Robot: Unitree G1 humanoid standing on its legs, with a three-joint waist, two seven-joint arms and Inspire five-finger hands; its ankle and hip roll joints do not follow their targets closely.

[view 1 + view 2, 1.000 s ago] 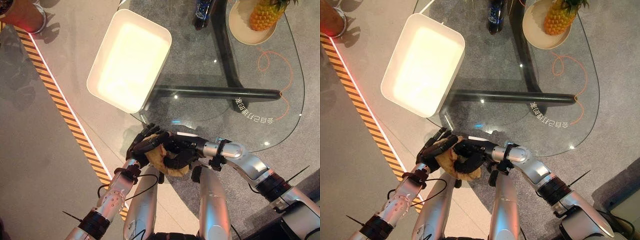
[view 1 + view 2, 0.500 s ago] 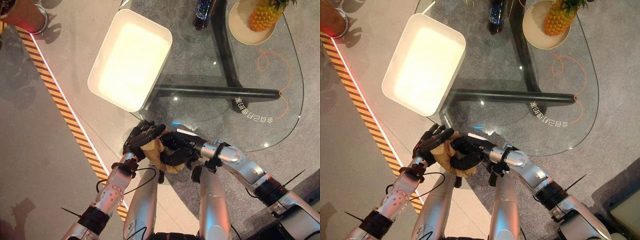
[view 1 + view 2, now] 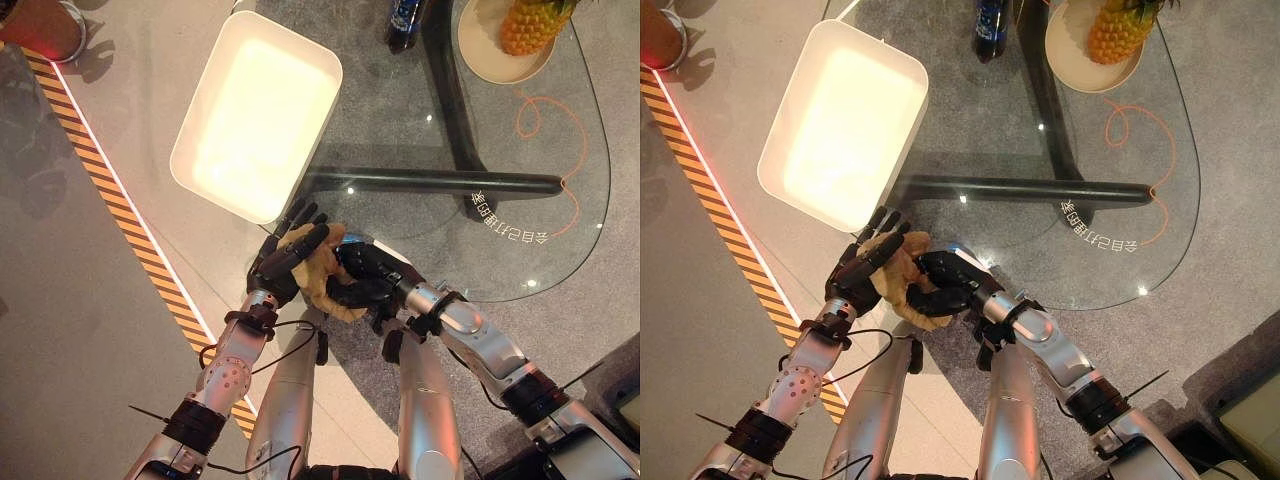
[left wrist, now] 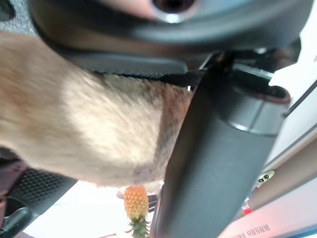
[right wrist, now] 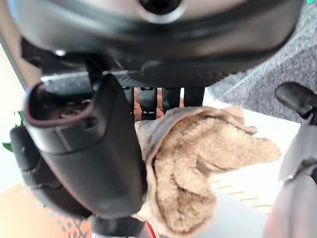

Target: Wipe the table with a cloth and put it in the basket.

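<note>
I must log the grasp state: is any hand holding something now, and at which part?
The fluffy tan cloth is held bunched between both hands: the right hand has fingers curled round its lower part, while the left hand presses against its other side.

A pineapple (image 3: pixel 535 22) is standing in a cream bowl (image 3: pixel 488 62) well beyond the fingers (image 3: pixel 300 245), off to their right, and a dark bottle (image 3: pixel 403 25) is standing just left of that bowl. An orange printed line is looping nearer the fingers than the bowl is. Left of them, an orange-and-black striped strip (image 3: pixel 120 210) is running along the floor.
</note>
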